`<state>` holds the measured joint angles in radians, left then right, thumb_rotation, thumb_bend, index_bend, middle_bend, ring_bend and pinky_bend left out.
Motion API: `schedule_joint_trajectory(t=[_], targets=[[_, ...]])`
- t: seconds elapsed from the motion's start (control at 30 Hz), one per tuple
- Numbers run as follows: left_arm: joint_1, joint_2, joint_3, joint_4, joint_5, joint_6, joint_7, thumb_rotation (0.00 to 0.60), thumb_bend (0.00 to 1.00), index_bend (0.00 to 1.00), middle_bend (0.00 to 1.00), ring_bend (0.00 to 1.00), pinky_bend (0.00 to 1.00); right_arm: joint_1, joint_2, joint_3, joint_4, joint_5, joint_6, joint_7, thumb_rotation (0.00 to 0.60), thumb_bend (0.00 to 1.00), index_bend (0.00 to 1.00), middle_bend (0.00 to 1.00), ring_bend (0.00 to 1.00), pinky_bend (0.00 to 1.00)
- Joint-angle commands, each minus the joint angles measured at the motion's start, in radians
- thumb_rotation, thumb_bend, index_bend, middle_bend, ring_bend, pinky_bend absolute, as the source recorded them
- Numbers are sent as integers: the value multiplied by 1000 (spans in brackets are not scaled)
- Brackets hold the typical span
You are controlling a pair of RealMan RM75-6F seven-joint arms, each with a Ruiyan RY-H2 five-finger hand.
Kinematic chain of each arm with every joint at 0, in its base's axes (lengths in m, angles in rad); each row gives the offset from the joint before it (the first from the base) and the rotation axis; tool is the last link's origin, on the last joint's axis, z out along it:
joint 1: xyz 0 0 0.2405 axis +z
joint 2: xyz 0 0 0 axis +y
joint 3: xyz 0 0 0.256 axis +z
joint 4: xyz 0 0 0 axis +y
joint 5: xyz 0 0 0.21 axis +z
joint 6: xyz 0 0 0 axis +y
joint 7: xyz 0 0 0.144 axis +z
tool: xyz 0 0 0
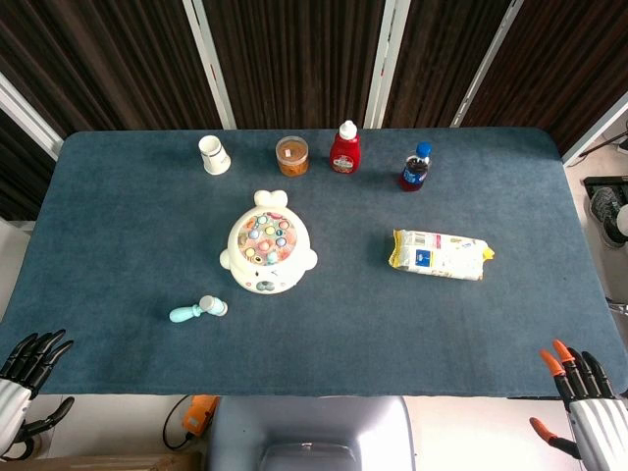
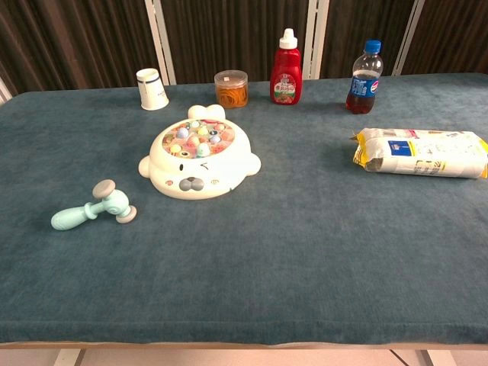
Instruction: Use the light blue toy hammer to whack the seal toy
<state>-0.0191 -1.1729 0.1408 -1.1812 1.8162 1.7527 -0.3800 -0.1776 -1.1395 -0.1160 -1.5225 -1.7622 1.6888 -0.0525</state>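
A: Where is the hammer [image 2: 93,208]?
B: On the surface [image 1: 412,324], just left of the seal [image 2: 198,160].
A: The robot hands?
B: Left robot hand [image 1: 25,378] and right robot hand [image 1: 584,392] hang spread, holding nothing.

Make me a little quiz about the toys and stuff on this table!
1. True or false: the left hand is already holding the light blue toy hammer.
2. Which thing lies nearest the seal toy? A) the hammer B) the blue-capped bottle C) the snack bag
3. Fill in: the red sauce bottle stands between the blue-capped bottle and the ____.

Key:
1. False: the hammer lies on the table, and both the left and right hand are at the near edge, holding nothing.
2. A
3. Small jar with a clear lid.
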Motion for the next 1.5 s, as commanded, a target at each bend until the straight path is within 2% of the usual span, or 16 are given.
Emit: schedule_joint_trajectory(t=[0.03, 0.17, 0.27, 0.43, 0.63, 0.73, 0.9, 1.1, 1.4, 1.5], targets=[[-11, 6, 10, -16, 1, -28, -13, 600, 314, 0, 0, 0, 0, -1, 0, -1, 2, -1, 0, -2, 600, 173, 0, 36, 0, 58], [-51, -32, 5, -63, 15, -59, -104, 600, 323, 0, 1, 0, 0, -5, -3, -1, 4, 2, 3, -4, 600, 173, 0, 36, 0, 58], [-91, -49, 1, -115, 0, -144, -97, 600, 352, 1, 18, 0, 0, -4, -5, -5, 5, -2, -3, -9, 600, 173, 0, 35, 0, 58], [-163, -61, -33, -260, -90, -336, 31, 600, 364, 31, 36, 0, 0, 2, -8, -10, 1, -13, -15, -19, 600, 173, 0, 35, 0, 58], [-192, -151, -118, -331, -199, -396, 256, 600, 366, 57, 50, 0, 0, 15, -2, -16, -4, -17, -39, -16, 600, 173, 0, 35, 0, 58], [-201, -203, -151, -335, -243, -404, 332, 600, 365, 72, 64, 0, 0, 16, 2, -19, -5, -19, -41, -9, 600, 173, 0, 34, 0, 58], [-233, -282, -190, -282, -300, -448, 399, 600, 375, 124, 98, 0, 0, 16, 7, -23, -3, -23, -36, 6, 600, 173, 0, 34, 0, 58], [-277, -339, -219, -251, -371, -529, 426, 600, 376, 155, 110, 0, 0, 15, 10, -22, -1, -18, -34, 16, 600, 173, 0, 33, 0, 58], [-299, -389, -242, -251, -420, -551, 460, 600, 376, 193, 159, 0, 0, 20, 15, -21, -1, -10, -45, 26, 600, 173, 0, 33, 0, 58], [-318, -436, -263, -228, -481, -585, 500, 600, 376, 200, 166, 0, 0, 19, 19, -19, -3, -7, -37, 36, 600, 173, 0, 32, 0, 57]])
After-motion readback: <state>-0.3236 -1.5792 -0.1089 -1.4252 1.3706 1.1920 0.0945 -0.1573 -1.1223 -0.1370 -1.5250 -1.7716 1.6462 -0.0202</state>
